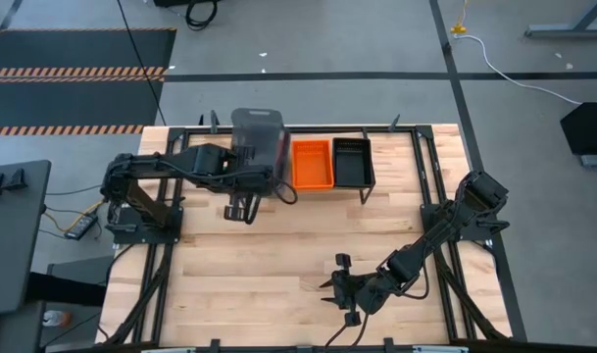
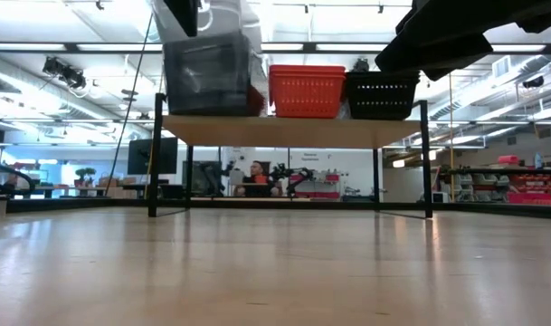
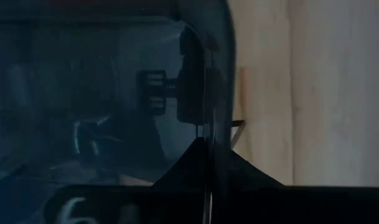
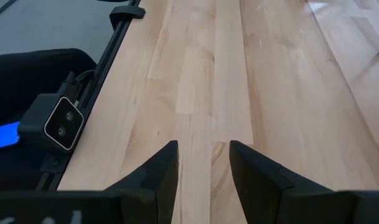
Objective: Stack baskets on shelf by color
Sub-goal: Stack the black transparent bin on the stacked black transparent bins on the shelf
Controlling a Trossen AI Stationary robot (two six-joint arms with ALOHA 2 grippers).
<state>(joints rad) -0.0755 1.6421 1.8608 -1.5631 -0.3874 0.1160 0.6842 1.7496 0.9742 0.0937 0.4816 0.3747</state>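
- Nearest our overhead camera, the right gripper (image 1: 329, 291) hangs low over the bare front of the worktop (image 1: 249, 275), its fingers (image 4: 161, 171) standing apart with nothing between them
- We see the left gripper (image 1: 241, 210) reaching over the left end of the shelf (image 2: 284, 131), its fingers pinched together on the rim of a smoky grey basket (image 1: 257, 147)
- That grey basket sits at the shelf's left end, on top of the grey stack (image 2: 207, 77), and fills most of the left wrist view
- We find the orange baskets (image 1: 312, 163) in the middle of the shelf and the black mesh baskets (image 1: 353, 162) at its right end, side by side
- Beyond the worktop, in the low view, a person (image 2: 255, 178) sits far back in the room
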